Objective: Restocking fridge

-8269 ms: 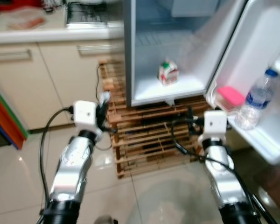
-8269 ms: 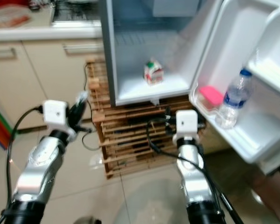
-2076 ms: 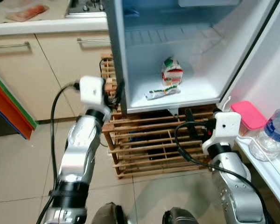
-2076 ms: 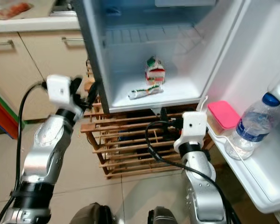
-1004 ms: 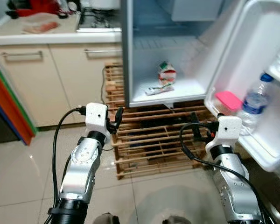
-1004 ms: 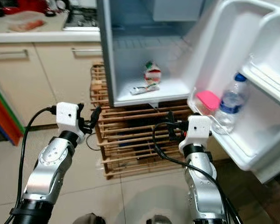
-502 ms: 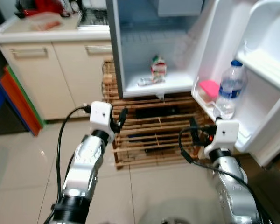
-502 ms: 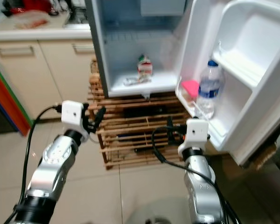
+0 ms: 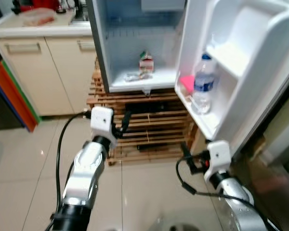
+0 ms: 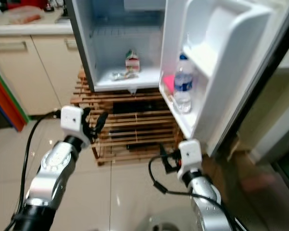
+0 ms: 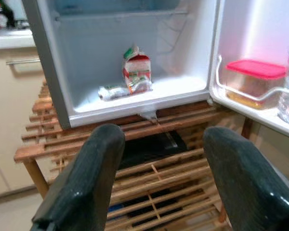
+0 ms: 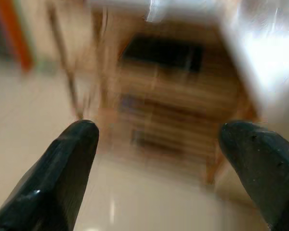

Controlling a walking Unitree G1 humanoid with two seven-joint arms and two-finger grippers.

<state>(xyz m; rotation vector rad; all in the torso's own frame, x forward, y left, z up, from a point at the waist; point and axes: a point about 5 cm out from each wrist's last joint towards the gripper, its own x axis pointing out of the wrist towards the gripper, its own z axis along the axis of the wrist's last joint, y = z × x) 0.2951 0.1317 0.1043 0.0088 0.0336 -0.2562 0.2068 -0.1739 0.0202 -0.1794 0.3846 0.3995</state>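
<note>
Since half a second ago, the whole view has pulled back and swung, so the robot has stepped away from the fridge [image 9: 101, 57] and the camera has moved; the things inside have not. More floor [image 9: 33, 159] shows near the robot now, and the open door [image 9: 241, 62] sits nearer the middle of the view.

On the fridge's bottom shelf a small carton [image 9: 145, 61] stands upright at the far side, and a tube [image 9: 133, 75] lies flat just beside it, to its near left. That tube was not there about eight seconds ago, so I think it has just been put in. In the door's low shelf a pink box [image 9: 186, 83] sits on the far side and a bottle [image 9: 203, 83] stands just beside it.

The left gripper [image 11: 159, 159] is wide apart and holds nothing; it points at the fridge from above the floor, in front of the wooden rack [image 9: 149, 125]. The right gripper [image 12: 159, 159] is also wide apart and empty, lower and closer to the robot, near the door's bottom corner.

With both empty, one item looks done, and the robot likely needs to fetch the next.
</note>
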